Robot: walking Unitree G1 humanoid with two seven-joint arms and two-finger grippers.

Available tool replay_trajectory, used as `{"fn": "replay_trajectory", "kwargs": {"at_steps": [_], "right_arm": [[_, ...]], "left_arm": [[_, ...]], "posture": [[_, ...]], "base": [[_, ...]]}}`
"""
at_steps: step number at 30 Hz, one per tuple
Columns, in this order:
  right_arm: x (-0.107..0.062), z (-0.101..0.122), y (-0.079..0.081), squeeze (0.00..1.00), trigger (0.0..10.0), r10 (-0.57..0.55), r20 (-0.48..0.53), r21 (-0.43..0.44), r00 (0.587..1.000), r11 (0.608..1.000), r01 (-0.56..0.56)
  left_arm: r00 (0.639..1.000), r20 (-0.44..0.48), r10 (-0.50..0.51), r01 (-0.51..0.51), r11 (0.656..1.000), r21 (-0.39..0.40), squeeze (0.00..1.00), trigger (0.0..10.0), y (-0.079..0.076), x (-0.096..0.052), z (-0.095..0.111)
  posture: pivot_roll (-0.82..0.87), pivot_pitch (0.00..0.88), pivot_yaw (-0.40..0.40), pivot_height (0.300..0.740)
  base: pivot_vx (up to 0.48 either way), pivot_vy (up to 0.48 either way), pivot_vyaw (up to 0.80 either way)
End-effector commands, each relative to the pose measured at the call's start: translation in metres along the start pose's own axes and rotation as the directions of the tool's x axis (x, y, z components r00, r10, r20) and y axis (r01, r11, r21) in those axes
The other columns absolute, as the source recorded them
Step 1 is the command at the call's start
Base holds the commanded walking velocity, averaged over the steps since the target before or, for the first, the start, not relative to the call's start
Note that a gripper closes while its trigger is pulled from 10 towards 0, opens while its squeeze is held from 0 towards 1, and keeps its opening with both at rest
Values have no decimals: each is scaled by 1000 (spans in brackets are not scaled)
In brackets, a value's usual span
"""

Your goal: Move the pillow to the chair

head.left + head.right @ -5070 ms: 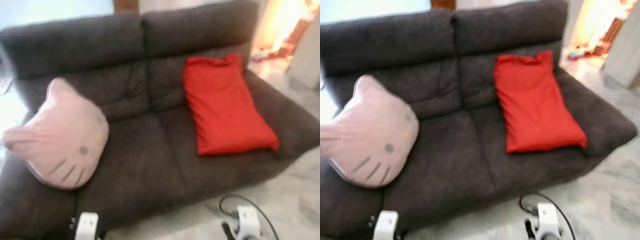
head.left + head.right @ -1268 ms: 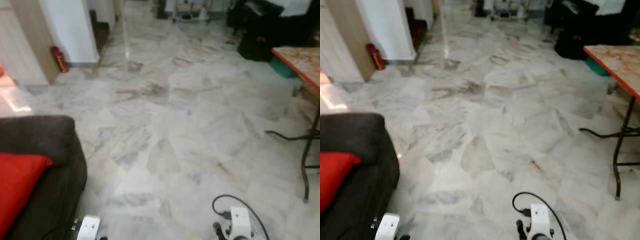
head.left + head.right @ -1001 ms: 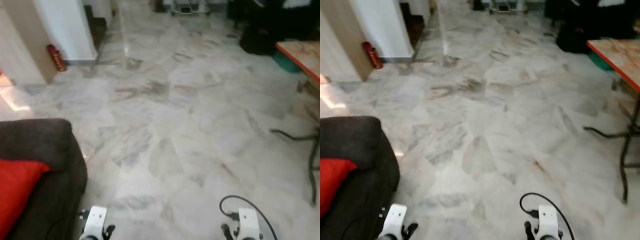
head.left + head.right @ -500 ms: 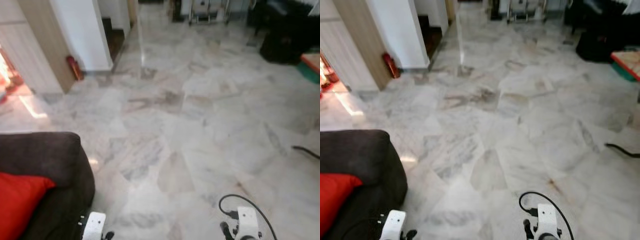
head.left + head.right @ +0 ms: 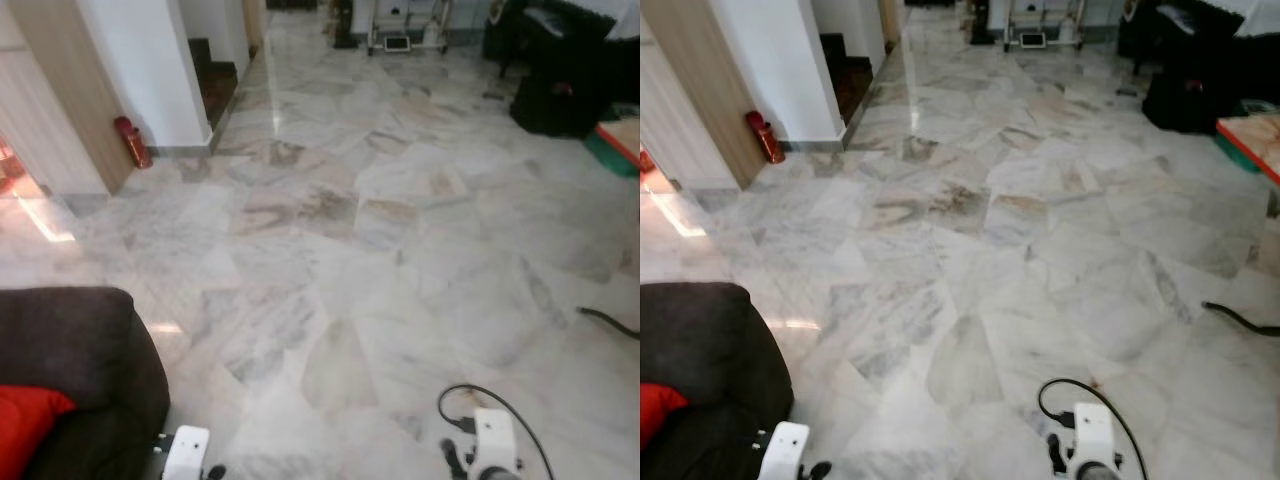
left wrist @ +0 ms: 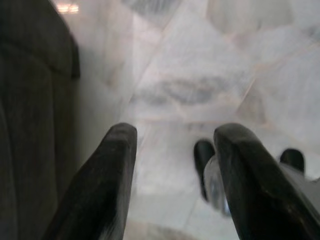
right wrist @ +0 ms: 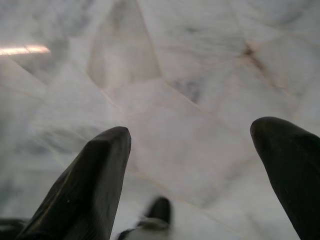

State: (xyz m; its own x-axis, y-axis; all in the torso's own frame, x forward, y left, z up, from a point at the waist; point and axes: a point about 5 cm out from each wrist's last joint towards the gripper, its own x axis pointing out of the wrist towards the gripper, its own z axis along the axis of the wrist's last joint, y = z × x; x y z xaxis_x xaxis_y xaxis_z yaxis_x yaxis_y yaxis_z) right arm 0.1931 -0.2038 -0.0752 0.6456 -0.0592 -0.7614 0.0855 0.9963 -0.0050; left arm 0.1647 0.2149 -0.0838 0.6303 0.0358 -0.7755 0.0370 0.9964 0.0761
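**Both grippers empty and open above the marble floor**

The left gripper (image 6: 172, 137) hangs low with its two black fingers spread apart and nothing between them; beneath it lies pale floor, with the dark side of the sofa close by. The right gripper (image 7: 192, 135) is likewise parted wide and holds nothing, marble tiles showing in the broad gap between its fingers. From the head camera, the white wrist housings of both arms sit at the lower edge, a black cable looping off the right one.

The marble floor (image 5: 400, 230), grey-veined and glossy, stretches ahead. At the lower left stands the end of the dark grey sofa (image 5: 70, 350), and on its seat a corner of the red pillow (image 5: 25, 425) pokes in from the frame's edge, resting against the armrest, well apart from either gripper.

Further off on the left is a white wall corner (image 5: 150, 60) beside a wooden panel, with a small red fire extinguisher (image 5: 131, 141) standing on the floor at its foot. On the far right sits dark furniture (image 5: 565, 80), and the red-edged corner of a table (image 5: 1250, 135) enters from the right. A thin black table leg (image 5: 608, 321) trails across the floor at the right edge.
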Motion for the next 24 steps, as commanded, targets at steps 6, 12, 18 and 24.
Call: {"fn": "replay_trajectory", "kwargs": {"at_steps": [6, 12, 18, 24], "right_arm": [[-2, -5, -9, 0, 10000, 1, -23, -28, 1000, 1000, -1], [-2, -6, -8, 0, 10000, 15, -27, -34, 1000, 999, -16], [-2, -6, -7, 0, 10000, 21, -26, -38, 999, 999, -22], [-2, -5, -6, 0, 10000, 24, -22, -41, 999, 999, -25]], "left_arm": [[999, -13, 45, -47, 939, -340, 0, 10000, 5, 1, 0], [999, -18, 41, -44, 954, -297, 0, 10000, 5, 1, 0], [999, -26, 35, -41, 952, -304, 0, 10000, 3, 1, 0], [999, -31, 36, -43, 951, -305, 0, 10000, 3, 1, -2]], "posture": [[39, 24, 31, 740], [38, 25, 29, 740], [36, 23, 27, 740], [38, 20, 25, 740]], "base": [[317, 0, 0], [330, 0, 0], [331, 0, 0], [330, 0, 0]]}}
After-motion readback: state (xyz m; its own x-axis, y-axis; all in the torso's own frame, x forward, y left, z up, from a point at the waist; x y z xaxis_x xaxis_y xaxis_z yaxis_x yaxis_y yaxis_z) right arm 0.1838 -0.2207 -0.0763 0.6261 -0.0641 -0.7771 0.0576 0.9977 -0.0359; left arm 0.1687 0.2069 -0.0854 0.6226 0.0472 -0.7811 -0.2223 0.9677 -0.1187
